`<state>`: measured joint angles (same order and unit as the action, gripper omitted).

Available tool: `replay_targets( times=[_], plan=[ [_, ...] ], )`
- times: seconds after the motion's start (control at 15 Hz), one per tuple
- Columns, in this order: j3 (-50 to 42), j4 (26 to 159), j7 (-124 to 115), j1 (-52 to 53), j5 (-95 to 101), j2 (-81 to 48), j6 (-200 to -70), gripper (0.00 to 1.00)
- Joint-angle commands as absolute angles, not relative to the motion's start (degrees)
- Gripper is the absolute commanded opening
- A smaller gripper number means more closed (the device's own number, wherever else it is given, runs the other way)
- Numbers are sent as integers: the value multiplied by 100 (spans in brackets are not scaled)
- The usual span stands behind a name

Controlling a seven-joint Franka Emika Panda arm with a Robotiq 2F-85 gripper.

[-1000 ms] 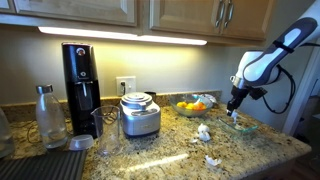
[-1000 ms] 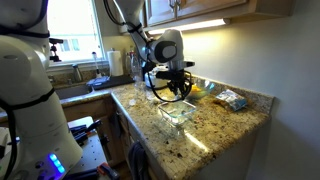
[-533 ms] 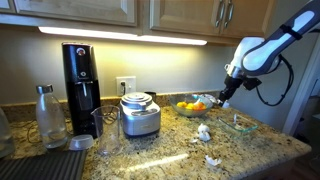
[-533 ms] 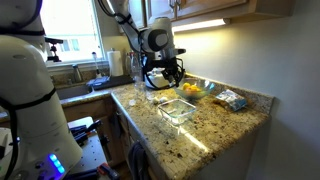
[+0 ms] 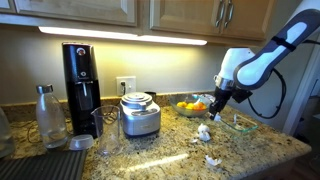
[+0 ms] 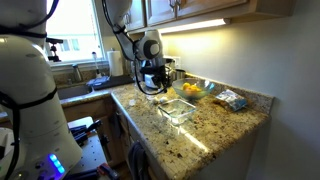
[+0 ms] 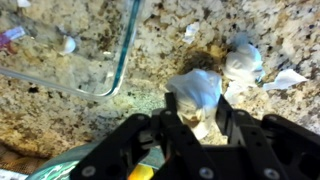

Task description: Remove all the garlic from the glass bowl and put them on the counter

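Note:
In the wrist view my gripper (image 7: 197,115) is shut on a white papery garlic (image 7: 197,90), held just above the speckled granite counter (image 7: 60,115). A second garlic (image 7: 243,62) lies on the counter close behind it, with a loose bit of skin (image 7: 285,78) beside it. The glass bowl (image 7: 70,50) sits at upper left, apart from the jaws, holding only small white scraps. In both exterior views the gripper (image 5: 213,108) (image 6: 158,88) hangs beside the glass bowl (image 5: 238,123) (image 6: 178,110). Garlic (image 5: 204,131) and a smaller piece (image 5: 212,160) lie on the counter.
A bowl of orange and yellow fruit (image 5: 192,105) stands right behind the gripper. A silver appliance (image 5: 140,113), black soda maker (image 5: 80,80) and glass bottle (image 5: 48,115) line the counter. A blue packet (image 6: 232,99) lies near the wall. A sink (image 6: 80,90) adjoins the counter.
The arm rose from over the glass bowl, swung away toward the fruit bowl, and came back down beside the bowl, jaws staying shut throughout.

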<state>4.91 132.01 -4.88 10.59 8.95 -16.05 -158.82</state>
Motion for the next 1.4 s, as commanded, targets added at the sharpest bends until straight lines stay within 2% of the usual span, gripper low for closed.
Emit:
replay_targets(
  times=[0.0, 0.53, 0.6, 0.73, 1.0, 1.33],
  plan=[
    [379, 12993, -886, 1287, 999, -2098, -16015, 16],
    [176, 12759, -990, 1562, 972, -2629, -16005, 17],
    [195, 12770, -971, 1540, 936, -2583, -15989, 66],
    [188, 12805, -986, 1521, 908, -2413, -15906, 72],
    [279, 12923, -892, 1325, 679, -1940, -15733, 98],
    [125, 13071, -1112, 1291, 725, -1366, -15657, 100]
  ],
)
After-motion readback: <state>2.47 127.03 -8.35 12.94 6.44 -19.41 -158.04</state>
